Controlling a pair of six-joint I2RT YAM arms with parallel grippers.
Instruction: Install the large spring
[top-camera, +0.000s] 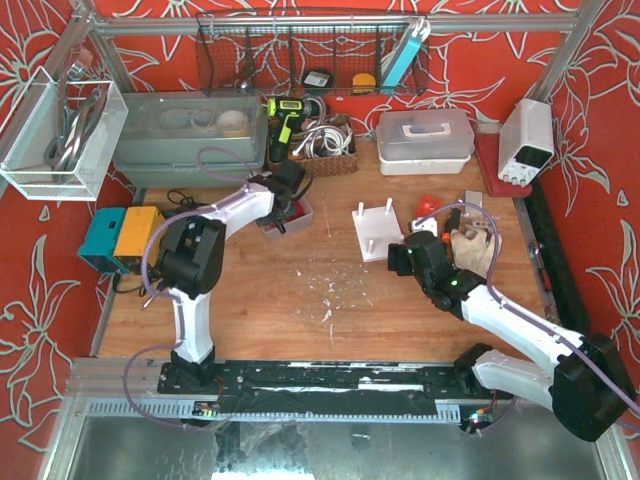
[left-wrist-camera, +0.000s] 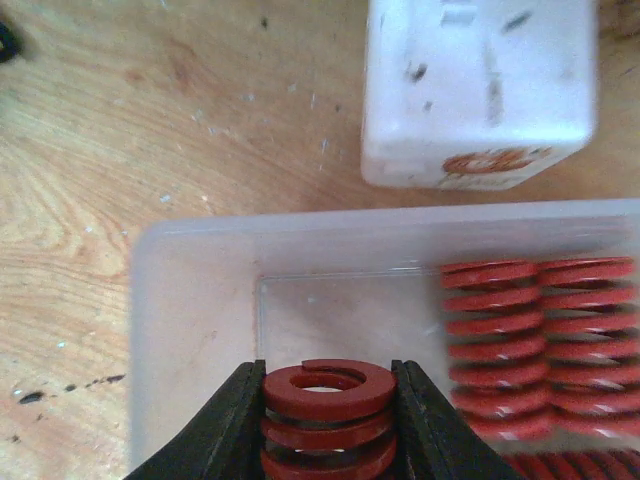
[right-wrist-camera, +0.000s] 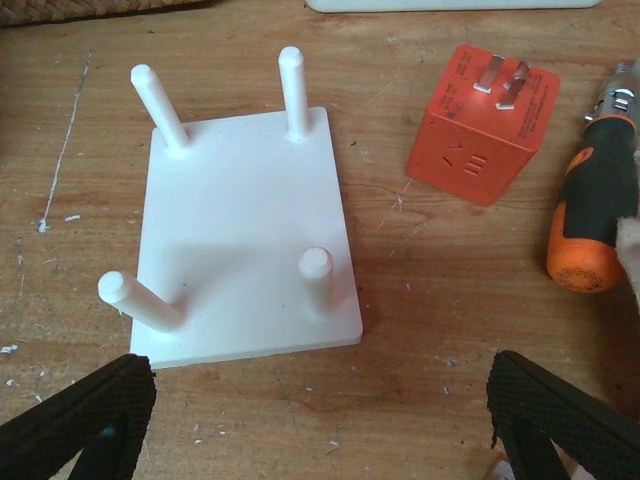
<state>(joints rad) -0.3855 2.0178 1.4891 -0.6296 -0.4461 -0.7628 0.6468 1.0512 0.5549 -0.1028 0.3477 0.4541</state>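
1. My left arm (top-camera: 235, 212) has glossy white links joined by bulky black joint housings.
2. My right arm (top-camera: 515, 325) is built the same, with a white shell and a rounded black elbow.
3. I see a small green light (top-camera: 452, 283) near its wrist.
4. A lavender cable (top-camera: 148, 265) runs along each arm.
5. The left fingers (left-wrist-camera: 232, 425) are smooth black plastic, tapering.
6. The right fingers (right-wrist-camera: 85, 415) are black, with finely textured pads.
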